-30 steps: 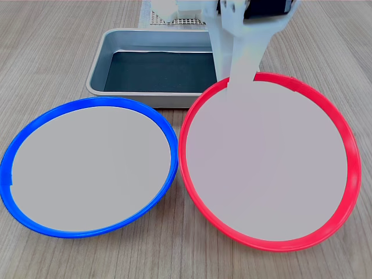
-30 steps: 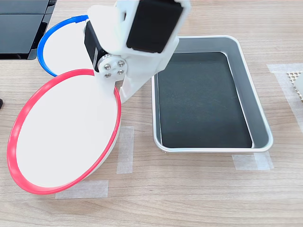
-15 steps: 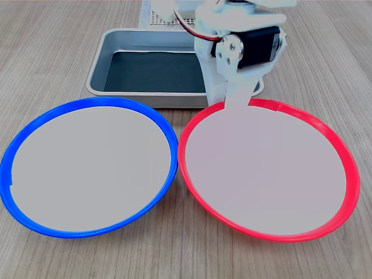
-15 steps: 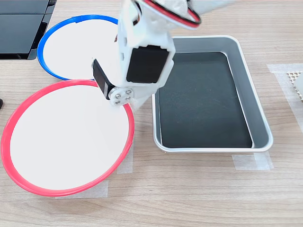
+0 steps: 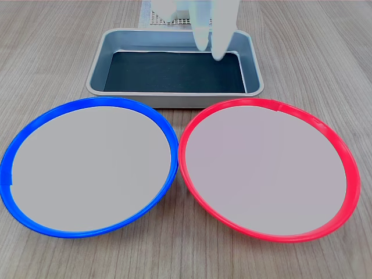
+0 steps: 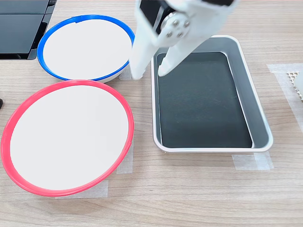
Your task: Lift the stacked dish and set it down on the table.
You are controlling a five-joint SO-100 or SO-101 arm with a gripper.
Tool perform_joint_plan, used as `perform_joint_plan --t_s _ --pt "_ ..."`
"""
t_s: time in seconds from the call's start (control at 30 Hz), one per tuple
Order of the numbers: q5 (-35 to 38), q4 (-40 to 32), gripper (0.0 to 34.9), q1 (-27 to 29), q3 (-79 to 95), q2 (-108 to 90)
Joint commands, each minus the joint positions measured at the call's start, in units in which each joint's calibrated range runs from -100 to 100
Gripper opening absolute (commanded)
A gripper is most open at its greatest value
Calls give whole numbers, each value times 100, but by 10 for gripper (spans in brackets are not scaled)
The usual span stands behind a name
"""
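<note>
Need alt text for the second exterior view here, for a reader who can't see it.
A red-rimmed plate lies flat on a wood-grain table, free of the open white gripper raised above. A blue-rimmed plate lies just behind it, and a grey metal tray sits to the right.

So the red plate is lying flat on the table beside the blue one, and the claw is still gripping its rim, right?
Not quite. The red plate does lie flat on the table beside the blue plate, but the gripper is not gripping it. Both exterior views show it open, empty and raised near the tray, clear of the red rim.
</note>
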Motion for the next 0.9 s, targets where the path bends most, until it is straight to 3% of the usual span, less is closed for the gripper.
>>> perform_joint_plan --t_s 0.0,0.13,0.37,0.67,0.77,0.87 --pt "-24 -403 1 128 757 -1651" --pt "-464 -1864 0 542 3324 -4039" --pt "-650 -3119 0 712 6228 -6282" --pt "-733 -2748 0 975 8167 -8431" --pt "-816 -2063 0 966 8167 -8721" --pt "-869 -1889 0 947 8167 -8730"
